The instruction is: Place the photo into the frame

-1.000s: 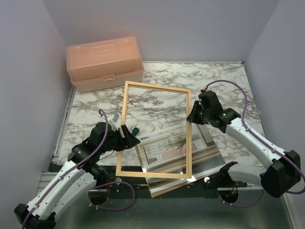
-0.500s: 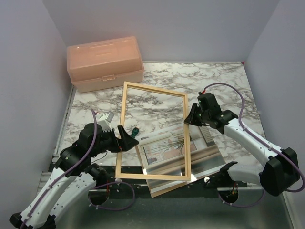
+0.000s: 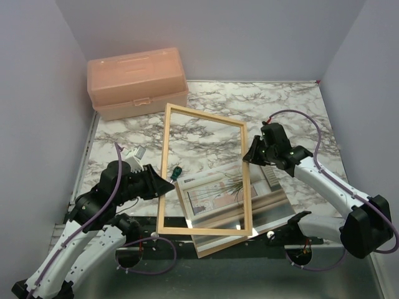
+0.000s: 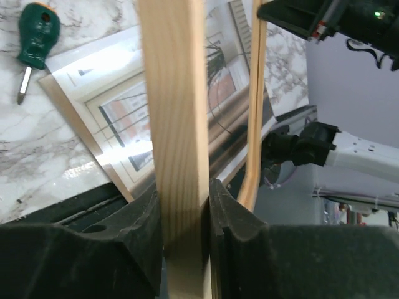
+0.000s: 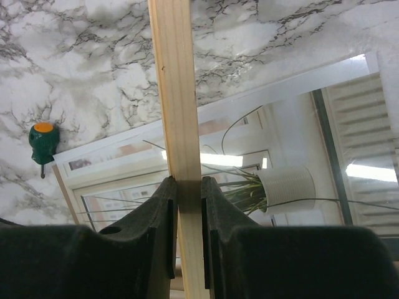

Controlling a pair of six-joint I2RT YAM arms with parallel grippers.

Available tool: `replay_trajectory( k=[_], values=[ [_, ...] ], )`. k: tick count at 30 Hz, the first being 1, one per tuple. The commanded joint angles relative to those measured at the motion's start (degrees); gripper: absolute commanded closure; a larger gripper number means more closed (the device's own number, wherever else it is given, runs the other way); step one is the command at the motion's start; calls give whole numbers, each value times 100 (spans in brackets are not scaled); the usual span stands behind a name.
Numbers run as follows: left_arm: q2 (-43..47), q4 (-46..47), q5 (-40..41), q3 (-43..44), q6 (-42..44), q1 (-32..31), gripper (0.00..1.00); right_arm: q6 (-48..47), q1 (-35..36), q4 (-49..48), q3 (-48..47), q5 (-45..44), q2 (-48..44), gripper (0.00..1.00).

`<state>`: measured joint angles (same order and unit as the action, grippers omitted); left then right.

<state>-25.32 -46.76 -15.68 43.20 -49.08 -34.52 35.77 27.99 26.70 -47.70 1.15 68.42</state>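
The frame (image 3: 206, 174), thin light-wood bars, is held tilted above the table between both arms. My left gripper (image 3: 163, 182) is shut on its left bar (image 4: 177, 118). My right gripper (image 3: 247, 156) is shut on its right bar (image 5: 177, 93). The photo (image 3: 227, 190), a spiky plant in a white pot at a window, lies flat on the table below the frame, with bright reflections on it. It also shows in the left wrist view (image 4: 118, 106) and in the right wrist view (image 5: 280, 180). In the wrist views my grippers (image 4: 185, 187) (image 5: 185, 184) clamp the bars from both sides.
A brown backing board (image 3: 215, 248) sticks out under the photo at the near edge. A small green screwdriver (image 3: 177, 171) lies on the marble left of the photo. A peach toolbox (image 3: 137, 81) stands at the back left. Walls close in on three sides.
The left gripper closed on its bar; the right kept its hold. The left arm drew back and turned, and the frame shifted slightly right and changed its tilt.
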Motion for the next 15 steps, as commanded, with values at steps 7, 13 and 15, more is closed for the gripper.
replay_trajectory(
  k=[7, 13, 15],
  values=[
    [47, 560, -82, -514, -469, 155, 100, 85, -35, -216, -12, 370, -274, 64],
    [85, 975, -261, -778, -546, 529, 100, 127, -59, -156, 86, 369, -285, 25],
    [78, 1086, -405, -835, -542, 745, 100, 178, -86, -161, 136, 416, -297, 13]
  ],
)
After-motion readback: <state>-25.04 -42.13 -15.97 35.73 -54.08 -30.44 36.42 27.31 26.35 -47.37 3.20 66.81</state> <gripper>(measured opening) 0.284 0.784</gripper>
